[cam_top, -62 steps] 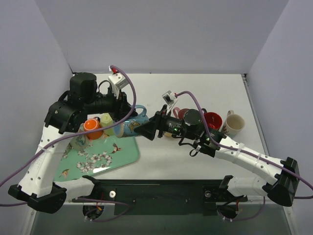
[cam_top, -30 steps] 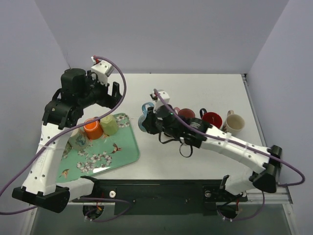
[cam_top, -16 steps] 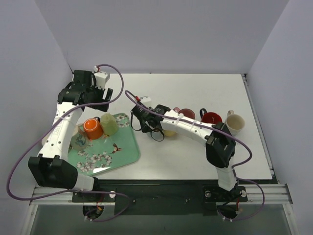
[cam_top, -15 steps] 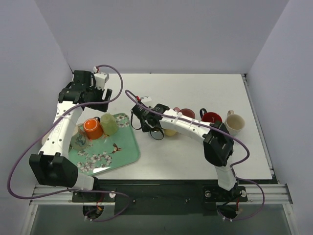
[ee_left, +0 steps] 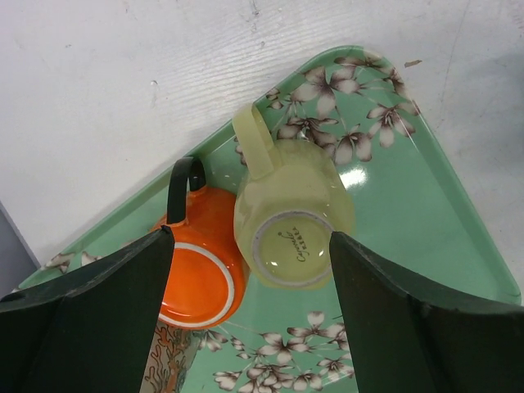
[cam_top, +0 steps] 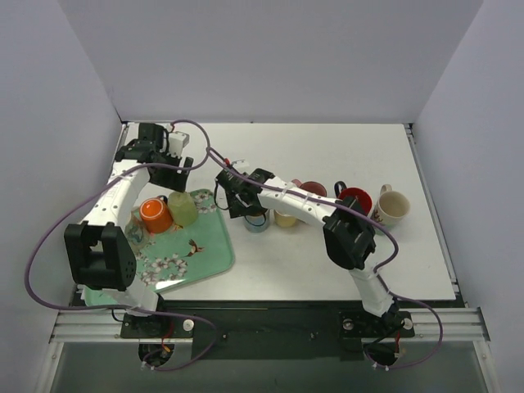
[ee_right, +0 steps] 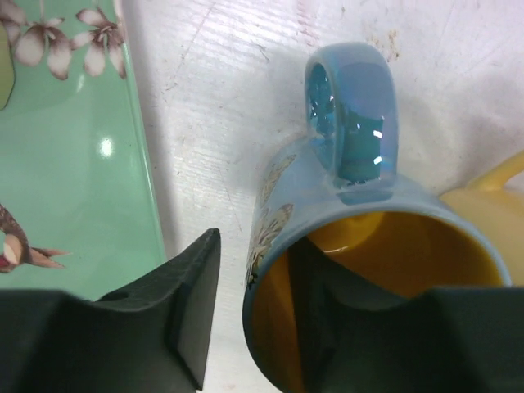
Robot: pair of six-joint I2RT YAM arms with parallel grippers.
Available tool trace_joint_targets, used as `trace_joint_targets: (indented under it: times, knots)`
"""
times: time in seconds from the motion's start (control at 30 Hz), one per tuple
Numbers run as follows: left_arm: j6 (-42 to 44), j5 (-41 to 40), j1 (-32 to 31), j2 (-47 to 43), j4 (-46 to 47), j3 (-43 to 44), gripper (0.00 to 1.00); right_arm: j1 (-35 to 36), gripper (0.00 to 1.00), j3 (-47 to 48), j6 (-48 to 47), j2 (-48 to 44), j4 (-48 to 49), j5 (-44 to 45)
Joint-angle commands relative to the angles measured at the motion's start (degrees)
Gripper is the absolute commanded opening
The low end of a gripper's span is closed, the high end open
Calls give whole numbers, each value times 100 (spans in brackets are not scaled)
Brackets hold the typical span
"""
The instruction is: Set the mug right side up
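The blue mug (cam_top: 256, 219) (ee_right: 360, 213) stands right side up on the white table, just right of the tray, its yellow inside showing and its handle pointing away from the wrist camera. My right gripper (cam_top: 244, 205) (ee_right: 255, 270) is open and straddles the mug's wall: one finger is inside the mug, the other stands outside with a gap to the wall. My left gripper (cam_top: 164, 164) (ee_left: 250, 246) is open, hanging above an upside-down orange mug (ee_left: 196, 278) and an upside-down yellow-green mug (ee_left: 291, 213) on the tray.
A green flowered tray (cam_top: 196, 254) (ee_left: 426, 188) lies at the left and also carries a patterned mug (cam_top: 131, 236). Right of the blue mug stand a yellow mug (cam_top: 285, 218), a maroon mug (cam_top: 311, 190), a red mug (cam_top: 354, 199) and a cream mug (cam_top: 393, 206).
My right gripper brought the blue mug down onto the table by the tray and has opened off its wall. My left arm came down over the mugs on the tray.
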Motion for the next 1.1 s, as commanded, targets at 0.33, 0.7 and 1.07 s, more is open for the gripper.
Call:
trace_joint_targets:
  times: [0.33, 0.7, 1.07]
  knots:
    - [-78, 226, -316, 980, 303, 357, 88, 34, 65, -823, -12, -2174, 166, 423]
    - [869, 1140, -780, 571, -260, -545, 80, 7, 64, -2222, -3, -3950, 465, 907]
    - [1743, 825, -1651, -408, -323, -1137, 83, -63, 64, -2627, -74, -4408, 527, 933]
